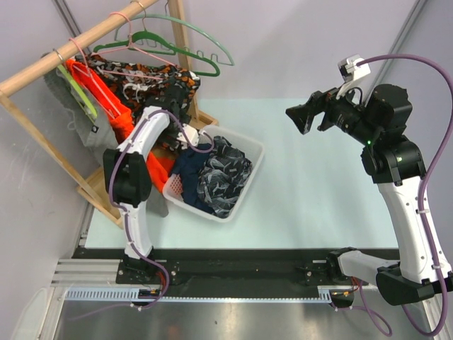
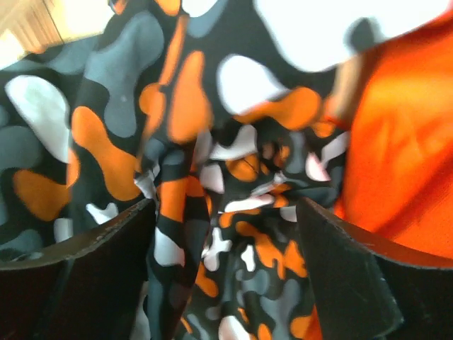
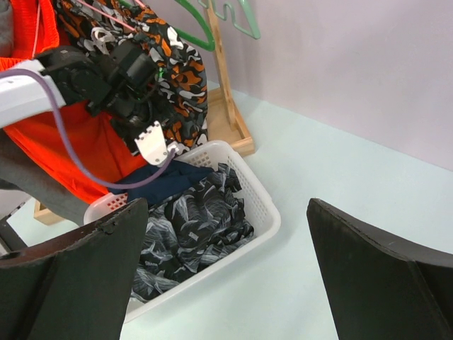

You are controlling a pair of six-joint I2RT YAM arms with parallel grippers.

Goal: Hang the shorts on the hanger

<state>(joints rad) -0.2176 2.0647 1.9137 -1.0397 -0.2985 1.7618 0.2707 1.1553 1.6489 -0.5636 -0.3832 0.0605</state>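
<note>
The shorts (image 1: 145,76), dark with orange, white and grey blobs, hang from the wooden rack at the far left, under the thin pink hanger (image 1: 152,44). Pink wire lies across their top in the right wrist view (image 3: 106,18). My left gripper (image 1: 175,99) is pushed into the hanging shorts. In the left wrist view the shorts (image 2: 233,234) fill the wide gap of the open left gripper (image 2: 225,205). My right gripper (image 1: 301,117) is open and empty, high above the table's middle right. From it I see the shorts (image 3: 180,78) and the left arm.
A white basket (image 1: 249,152) of dark clothes stands just right of the rack, seen also in the right wrist view (image 3: 270,212). A plain orange garment (image 1: 106,99) hangs left of the shorts. A dark green hanger (image 1: 185,53) and a pale green hanger (image 1: 212,39) hang on the rack.
</note>
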